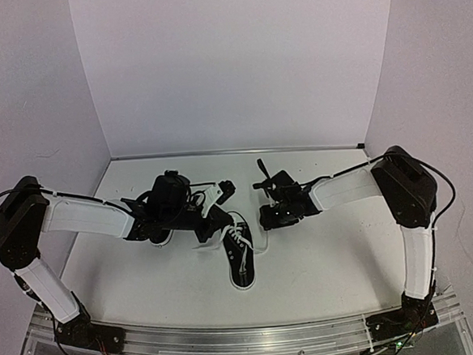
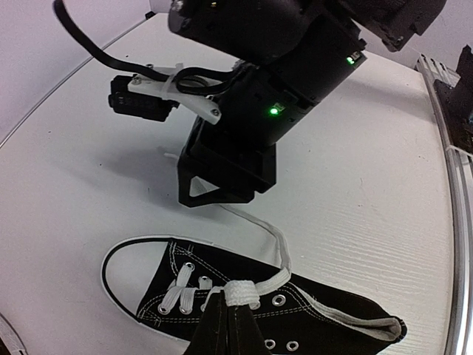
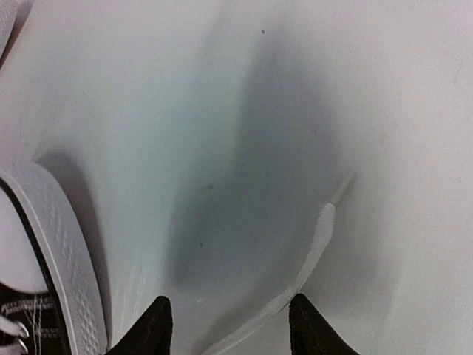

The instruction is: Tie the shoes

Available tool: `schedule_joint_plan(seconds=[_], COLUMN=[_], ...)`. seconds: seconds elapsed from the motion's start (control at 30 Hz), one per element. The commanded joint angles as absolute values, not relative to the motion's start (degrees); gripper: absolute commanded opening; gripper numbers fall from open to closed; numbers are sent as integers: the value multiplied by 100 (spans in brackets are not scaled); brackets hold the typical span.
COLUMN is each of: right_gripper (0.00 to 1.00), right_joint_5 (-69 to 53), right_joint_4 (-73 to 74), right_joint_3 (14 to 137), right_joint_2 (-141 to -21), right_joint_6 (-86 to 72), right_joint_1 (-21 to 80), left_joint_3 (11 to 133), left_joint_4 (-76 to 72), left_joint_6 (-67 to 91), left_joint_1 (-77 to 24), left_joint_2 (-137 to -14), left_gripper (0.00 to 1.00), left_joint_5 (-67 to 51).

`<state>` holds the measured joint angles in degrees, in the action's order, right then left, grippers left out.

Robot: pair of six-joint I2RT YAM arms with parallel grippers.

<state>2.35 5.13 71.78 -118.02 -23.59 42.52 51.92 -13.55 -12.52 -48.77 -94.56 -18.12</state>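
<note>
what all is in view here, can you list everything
table: one, white, under everything
shoe: one in plain view, black with white sole, centre
second shoe: seemingly one, mostly hidden beneath the left arm
laces: white, on the centre shoe; a loose end lies on the table
walls: pale, on three sides
rail: one, metal, near edge
left arm: one, black and white, reaching in from the left
right arm: one, black and white, reaching in from the right
left tool: shut on the laces
right tool: open, above the loose end
</note>
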Motion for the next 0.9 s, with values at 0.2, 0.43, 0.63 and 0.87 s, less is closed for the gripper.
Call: schedule_joint_plan(seconds=[0.2,0.43,0.63,0.87], right_gripper=[0,0,2,45], right_joint_5=[283,-335,-1498,-2317], right_joint_4=[1132,1127,1137,1274], right_joint_3=[7629,8582,9913,10600], right_joint_2=[-12016,-11218,-11709,-12028], right_joint_6=[-2103,-1856,-1828,-1856], right_joint_1=[4324,4324,4384,4745], left_joint_3=[4893,4498,4246,4169], left_joint_4=[-2142,-2629,-2801,-2798], left_joint_6=[-1520,-1624,-1685,-1695], left_joint_1=[-4896,-4895,-4904,-4904], left_joint_2=[-9401,-9238,-9113,-9022], left_gripper=[0,0,0,0], left_joint_5=[-2049,-2031,-1962,-1967])
